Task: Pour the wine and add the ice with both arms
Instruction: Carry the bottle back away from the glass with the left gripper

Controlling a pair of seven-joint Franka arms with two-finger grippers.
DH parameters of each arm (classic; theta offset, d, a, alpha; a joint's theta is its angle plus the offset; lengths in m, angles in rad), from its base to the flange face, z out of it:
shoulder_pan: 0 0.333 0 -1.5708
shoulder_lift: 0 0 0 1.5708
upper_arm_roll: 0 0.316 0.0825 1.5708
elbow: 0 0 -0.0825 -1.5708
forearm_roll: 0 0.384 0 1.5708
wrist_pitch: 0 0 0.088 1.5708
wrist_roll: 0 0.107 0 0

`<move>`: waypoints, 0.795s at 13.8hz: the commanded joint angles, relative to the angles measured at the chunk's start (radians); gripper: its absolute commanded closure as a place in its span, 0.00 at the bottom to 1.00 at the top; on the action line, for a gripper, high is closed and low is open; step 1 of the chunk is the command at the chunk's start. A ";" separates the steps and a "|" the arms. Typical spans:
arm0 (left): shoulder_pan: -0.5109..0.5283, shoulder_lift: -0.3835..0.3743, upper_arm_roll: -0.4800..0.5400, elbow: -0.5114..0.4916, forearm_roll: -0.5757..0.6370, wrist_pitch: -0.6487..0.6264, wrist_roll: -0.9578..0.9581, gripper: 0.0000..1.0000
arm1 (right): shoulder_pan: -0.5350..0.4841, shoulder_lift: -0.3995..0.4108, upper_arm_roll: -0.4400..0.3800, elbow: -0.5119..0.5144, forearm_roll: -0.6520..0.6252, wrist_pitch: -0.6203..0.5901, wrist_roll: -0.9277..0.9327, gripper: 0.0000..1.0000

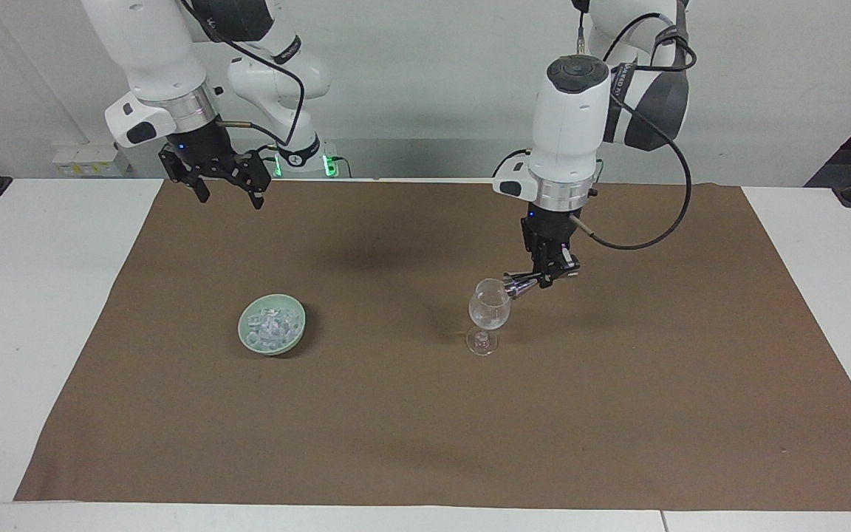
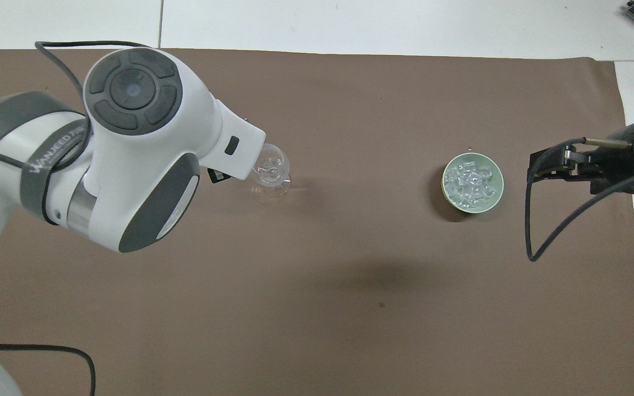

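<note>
A clear wine glass [image 1: 489, 307] stands upright on the brown mat [image 1: 617, 414]; it also shows in the overhead view [image 2: 271, 174]. My left gripper [image 1: 552, 275] is beside the glass's rim, on the side nearer to the robots, and is shut on a small shiny metal tool [image 1: 517, 283]. The tool's tip is at the rim. In the overhead view the left arm's wrist [image 2: 130, 148] hides that gripper. The ice [image 1: 272, 323] is heaped in a pale green bowl [image 1: 270, 349], toward the right arm's end. My right gripper [image 1: 231, 193] is open and waits high over the mat's edge.
The mat [image 2: 350, 308] covers most of the white table [image 1: 34, 310]. In the overhead view the bowl [image 2: 472, 155] with the ice [image 2: 471, 181] lies beside my right gripper [image 2: 531, 168]. A black cable [image 2: 531, 231] hangs from the right arm.
</note>
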 commanded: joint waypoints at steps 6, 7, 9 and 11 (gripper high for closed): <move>0.272 -0.024 0.001 -0.018 -0.386 0.020 0.452 1.00 | -0.009 -0.016 -0.003 -0.017 0.000 0.000 -0.029 0.00; 0.329 -0.021 0.000 -0.018 -0.450 0.007 0.544 1.00 | -0.009 -0.016 -0.003 -0.015 -0.001 0.000 -0.031 0.00; 0.404 -0.001 -0.003 -0.024 -0.552 -0.029 0.742 1.00 | -0.007 -0.017 -0.001 -0.018 -0.004 -0.002 -0.063 0.00; 0.497 0.013 -0.002 -0.055 -0.694 -0.075 0.879 1.00 | -0.006 -0.017 -0.001 -0.020 -0.004 0.004 -0.069 0.00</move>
